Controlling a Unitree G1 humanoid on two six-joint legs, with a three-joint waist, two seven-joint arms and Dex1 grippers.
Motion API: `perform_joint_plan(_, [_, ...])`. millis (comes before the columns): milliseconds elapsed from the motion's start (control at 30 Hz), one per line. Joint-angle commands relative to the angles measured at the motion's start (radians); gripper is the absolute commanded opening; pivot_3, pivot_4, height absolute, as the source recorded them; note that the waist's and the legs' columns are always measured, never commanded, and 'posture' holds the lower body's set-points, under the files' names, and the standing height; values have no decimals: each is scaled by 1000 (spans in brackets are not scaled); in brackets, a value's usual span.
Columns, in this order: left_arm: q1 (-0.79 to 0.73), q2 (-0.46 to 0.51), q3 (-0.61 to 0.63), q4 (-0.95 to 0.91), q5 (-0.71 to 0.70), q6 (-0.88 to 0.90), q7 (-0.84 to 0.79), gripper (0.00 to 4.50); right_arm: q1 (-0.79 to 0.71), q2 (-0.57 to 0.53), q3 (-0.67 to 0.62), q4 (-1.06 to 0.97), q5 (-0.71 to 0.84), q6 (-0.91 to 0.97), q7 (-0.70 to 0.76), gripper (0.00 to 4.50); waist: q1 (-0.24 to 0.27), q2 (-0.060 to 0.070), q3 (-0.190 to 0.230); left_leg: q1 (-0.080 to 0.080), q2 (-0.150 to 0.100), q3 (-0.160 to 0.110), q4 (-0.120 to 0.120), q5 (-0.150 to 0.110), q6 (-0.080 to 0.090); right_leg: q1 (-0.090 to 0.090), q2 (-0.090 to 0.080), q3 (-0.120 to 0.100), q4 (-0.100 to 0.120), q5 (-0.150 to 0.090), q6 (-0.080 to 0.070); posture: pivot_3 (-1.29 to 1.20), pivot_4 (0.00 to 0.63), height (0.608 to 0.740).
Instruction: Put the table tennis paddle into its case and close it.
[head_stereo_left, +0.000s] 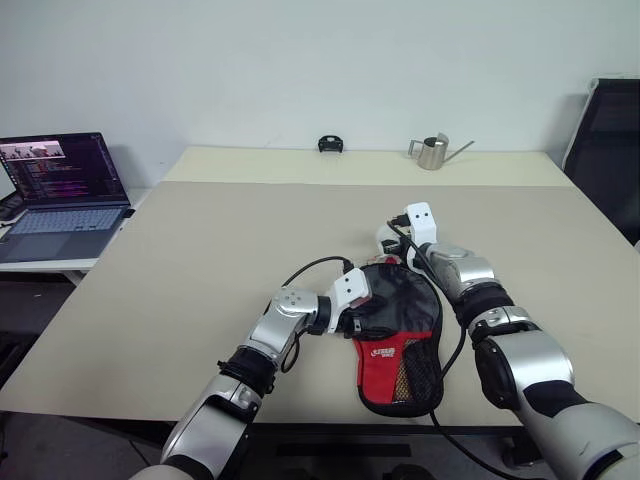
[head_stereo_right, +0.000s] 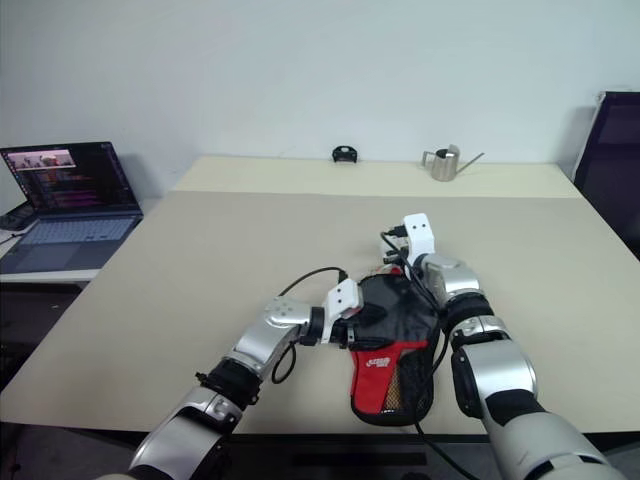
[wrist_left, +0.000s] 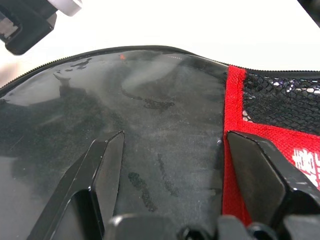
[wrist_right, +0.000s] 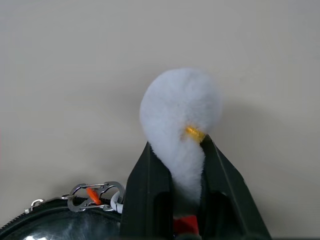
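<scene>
The case (head_stereo_left: 398, 340) lay flat on the beige surface (head_stereo_left: 200, 260) near its front edge, its round black end pointing away from the robot and its red panel with white lettering and black mesh pocket toward the robot. The left end effector (wrist_left: 170, 180) reached in from the case's left side with its two black fingers (wrist_left: 107, 170) spread apart, resting over the glossy black face of the case beside the red panel, clamped on nothing. The right end effector (wrist_right: 175, 170) sat at the far end of the case and was clenched on the white fluffy ball charm (wrist_right: 181, 112), whose lower part was squeezed between the fingers while the rest bulged out above them. A small silver clip (wrist_right: 95, 196) with an orange piece hung at the zip edge just beside that end effector. The paddle itself could not be made out. Toward the far edge of the surface stood a small metal watering can (head_stereo_left: 432, 152) and a small black object (head_stereo_left: 332, 144), well apart from the case. An open laptop (head_stereo_left: 62, 195) sat on a lower side table to the left.
</scene>
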Motion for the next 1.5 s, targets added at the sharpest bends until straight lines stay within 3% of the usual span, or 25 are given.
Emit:
perform_joint_plan(33, [46,22,-66,83,72,28,-20,3539,-32,-82,-44,-8,-1,-37,-39,174,1,0,0,0,0,0,0,0,0,0,0,0,0,0,0,0,150,740])
perform_joint_plan(433, [58,15,-67,81,67,41,-28,3539,50,-217,-75,-98,13,15,-42,174,0,0,0,-1,0,0,-1,0,0,0,0,0,-1,0,0,0,150,740])
perform_joint_plan(767, [48,12,-67,100,68,33,-29,3539,486,-353,-28,-917,95,483,117,174,10,2,-1,-2,0,-2,-2,0,1,1,0,-2,-3,0,0,0,150,740])
perform_joint_plan(900, [38,7,-68,114,70,29,-29,3539,614,-406,-49,-1150,145,619,138,174,14,2,-1,-1,0,-3,-1,-1,1,3,0,-4,-4,0,0,0,150,740])
perform_joint_plan(1167, [15,-1,-72,142,74,20,-32,3539,802,-534,-92,-1477,285,824,219,174,25,3,-2,-1,0,-10,-2,-1,1,6,0,-11,-6,-1,0,0,150,740])
perform_joint_plan(1500, [-1,-11,-76,170,78,9,-34,3539,1052,-719,-189,-1658,441,891,361,173,29,1,-1,0,0,-12,-2,-1,1,9,0,-13,-9,-1,0,0,150,740])
